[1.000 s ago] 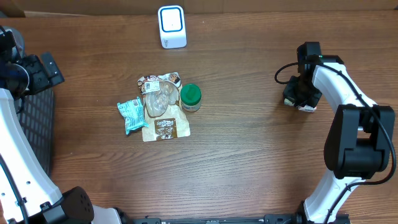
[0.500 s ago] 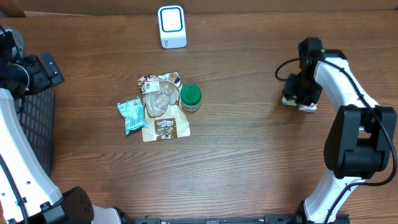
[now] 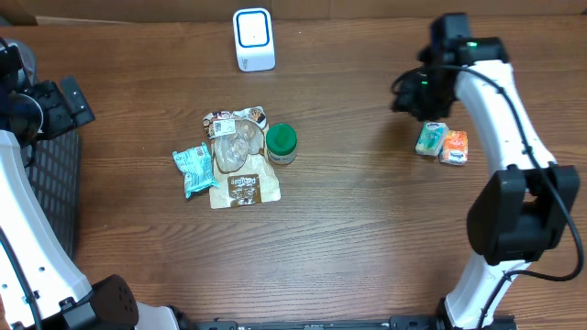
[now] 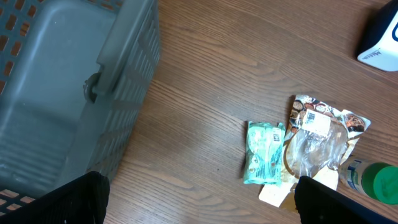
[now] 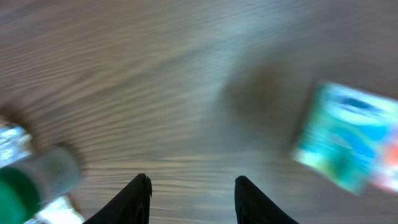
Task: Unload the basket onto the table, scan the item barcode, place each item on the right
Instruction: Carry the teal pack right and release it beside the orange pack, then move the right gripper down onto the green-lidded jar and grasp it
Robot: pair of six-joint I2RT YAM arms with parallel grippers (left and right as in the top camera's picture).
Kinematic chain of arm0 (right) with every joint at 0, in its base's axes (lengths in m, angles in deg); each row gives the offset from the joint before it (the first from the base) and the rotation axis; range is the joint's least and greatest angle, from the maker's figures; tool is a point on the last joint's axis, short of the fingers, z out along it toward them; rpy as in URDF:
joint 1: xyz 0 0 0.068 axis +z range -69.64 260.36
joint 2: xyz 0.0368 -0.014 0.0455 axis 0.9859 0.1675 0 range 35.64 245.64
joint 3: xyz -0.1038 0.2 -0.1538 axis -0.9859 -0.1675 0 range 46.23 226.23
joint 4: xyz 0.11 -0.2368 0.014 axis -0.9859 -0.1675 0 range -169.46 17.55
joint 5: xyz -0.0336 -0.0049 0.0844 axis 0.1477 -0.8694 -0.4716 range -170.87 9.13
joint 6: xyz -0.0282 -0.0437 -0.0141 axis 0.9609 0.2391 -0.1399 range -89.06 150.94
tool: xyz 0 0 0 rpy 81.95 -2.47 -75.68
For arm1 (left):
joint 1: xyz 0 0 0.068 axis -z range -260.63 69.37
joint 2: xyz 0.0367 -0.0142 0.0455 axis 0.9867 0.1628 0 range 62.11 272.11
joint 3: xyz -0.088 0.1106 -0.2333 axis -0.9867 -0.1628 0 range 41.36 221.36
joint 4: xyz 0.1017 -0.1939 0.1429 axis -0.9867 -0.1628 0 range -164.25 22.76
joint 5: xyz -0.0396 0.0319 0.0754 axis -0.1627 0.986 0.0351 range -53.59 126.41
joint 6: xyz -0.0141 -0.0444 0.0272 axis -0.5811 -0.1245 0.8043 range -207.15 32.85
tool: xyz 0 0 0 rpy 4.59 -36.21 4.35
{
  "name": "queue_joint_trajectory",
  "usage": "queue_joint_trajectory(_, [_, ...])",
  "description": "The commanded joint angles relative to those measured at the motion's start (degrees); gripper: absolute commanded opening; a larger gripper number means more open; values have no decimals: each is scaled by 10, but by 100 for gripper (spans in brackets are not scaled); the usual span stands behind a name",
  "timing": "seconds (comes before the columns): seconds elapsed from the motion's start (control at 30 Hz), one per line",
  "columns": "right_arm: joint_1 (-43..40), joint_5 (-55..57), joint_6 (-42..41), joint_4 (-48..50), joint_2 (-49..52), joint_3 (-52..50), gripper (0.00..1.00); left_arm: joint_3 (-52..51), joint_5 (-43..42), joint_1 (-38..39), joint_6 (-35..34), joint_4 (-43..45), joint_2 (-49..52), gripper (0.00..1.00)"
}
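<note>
Two small packets (image 3: 441, 143) lie well right of the scanner (image 3: 253, 39), my right gripper (image 5: 189, 186) spread and empty between, left gripper (image 3: 75, 103) wide too, so a careless swing could tip the green-lidded jar (image 3: 281, 142) below the scanner, I reckon.

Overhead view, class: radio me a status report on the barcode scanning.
Left jaws open, empty. Right jaws open, empty, near teal packet, orange packet. Scanner unobstructed, nothing held to it.
</note>
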Motion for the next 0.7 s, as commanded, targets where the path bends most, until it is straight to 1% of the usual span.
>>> queue_joint_trajectory(0.0, [59,-47,10,25,2,10,45,10,3,-2,13,-1,1,100])
queue_joint_trajectory(0.1, [111,-47,10,63,2,10,58,10,3,-2,13,-1,1,100])
queue_joint_trajectory(0.23, [168,-42,10,111,2,10,84,10,3,-2,13,-1,1,100])
queue_joint_trajectory(0.3, [193,-19,9,127,2,10,90,10,3,-2,13,-1,1,100])
queue_joint_trajectory(0.37, [224,29,10,141,2,10,98,10,3,-2,13,-1,1,100])
queue_joint_trajectory(0.43, [246,79,10,143,5,10,100,10,3,-2,13,-1,1,100])
queue_joint_trajectory(0.5, [267,130,19,148,10,10,100,10,3,-2,13,-1,1,99])
queue_joint_trajectory(0.57, [287,152,43,153,20,10,100,10,3,-2,13,-1,1,100])
queue_joint_trajectory(0.67, [305,155,68,162,39,10,100,10,3,-2,13,-1,1,100])
